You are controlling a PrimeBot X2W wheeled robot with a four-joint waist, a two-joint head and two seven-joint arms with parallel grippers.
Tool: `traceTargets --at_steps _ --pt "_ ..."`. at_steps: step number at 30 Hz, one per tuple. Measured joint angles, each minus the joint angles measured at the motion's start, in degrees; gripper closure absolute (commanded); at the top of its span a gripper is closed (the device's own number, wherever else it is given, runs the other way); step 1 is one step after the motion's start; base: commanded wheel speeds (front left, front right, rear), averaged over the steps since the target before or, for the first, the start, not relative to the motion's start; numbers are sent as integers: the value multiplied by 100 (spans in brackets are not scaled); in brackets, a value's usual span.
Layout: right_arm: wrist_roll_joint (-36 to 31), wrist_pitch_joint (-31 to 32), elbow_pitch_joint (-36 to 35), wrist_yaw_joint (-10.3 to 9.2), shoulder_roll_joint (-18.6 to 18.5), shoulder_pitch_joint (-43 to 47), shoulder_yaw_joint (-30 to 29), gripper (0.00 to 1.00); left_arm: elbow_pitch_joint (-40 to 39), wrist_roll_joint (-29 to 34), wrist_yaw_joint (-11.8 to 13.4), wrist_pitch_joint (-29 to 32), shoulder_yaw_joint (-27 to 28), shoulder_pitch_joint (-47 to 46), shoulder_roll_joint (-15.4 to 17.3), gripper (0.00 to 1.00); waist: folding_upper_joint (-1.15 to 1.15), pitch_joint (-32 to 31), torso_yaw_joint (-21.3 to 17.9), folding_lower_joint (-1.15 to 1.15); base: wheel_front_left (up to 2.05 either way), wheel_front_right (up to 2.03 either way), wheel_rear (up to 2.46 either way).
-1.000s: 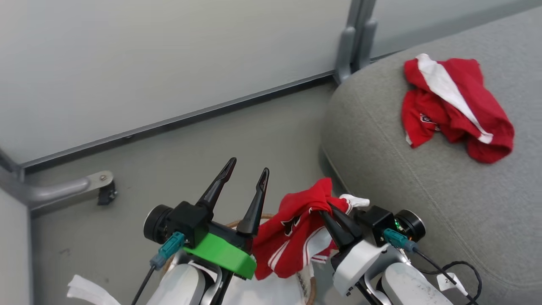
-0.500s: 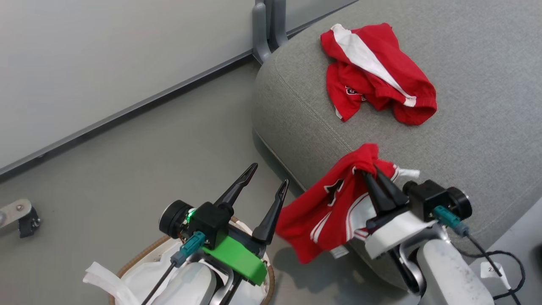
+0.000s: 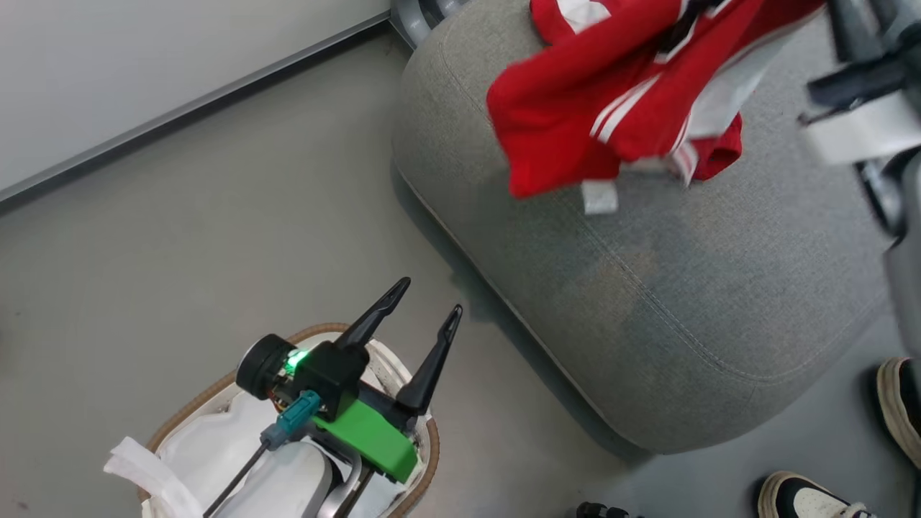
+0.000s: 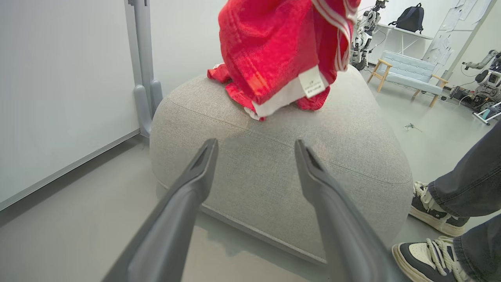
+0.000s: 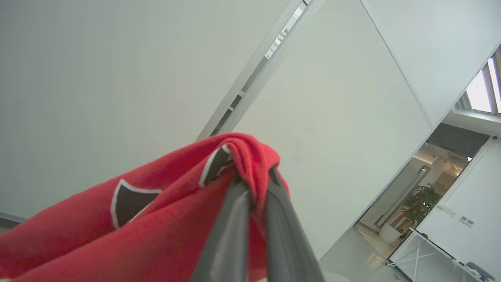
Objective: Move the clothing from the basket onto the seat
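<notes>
A red garment (image 3: 575, 108) with white stripes hangs in the air over the grey seat (image 3: 647, 302). My right gripper (image 5: 253, 179) is shut on a bunched fold of this clothing (image 5: 117, 235). A second red garment (image 4: 231, 91) lies on the seat top (image 4: 274, 164), partly hidden behind the hanging one (image 4: 274, 47). My left gripper (image 3: 430, 296) stands open with nothing between its fingers, above the basket (image 3: 209, 388) with its white liner (image 3: 187, 446). In the left wrist view my left gripper (image 4: 255, 143) points at the seat's side.
My blurred right arm (image 3: 863, 115) crosses the upper right of the head view. A person's shoes (image 3: 899, 410) and trouser legs (image 4: 469, 184) stand on the grey floor right of the seat. A white wall panel (image 3: 144, 65) and grey post (image 4: 143, 70) are behind.
The camera has swung toward the seat. My right gripper has carried the red garment up from beside the basket to above the seat top. The left gripper stays open over the basket.
</notes>
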Motion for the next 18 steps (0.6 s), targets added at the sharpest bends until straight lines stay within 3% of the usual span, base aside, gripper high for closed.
traceTargets --at_steps 6,12,18 --pt "-606 -2 380 0 -379 -1415 -502 100 -131 92 0 0 197 40 182 0 0 316 -20 0 0 0 0" --pt "-1082 23 1080 0 -650 -2044 -1076 100 -337 193 0 0 230 35 281 0 0 638 29 0 0 0 0" --pt "-1317 23 1668 0 -341 -1809 -1730 100 -402 192 0 0 96 -185 408 0 0 998 236 0 0 0 0"
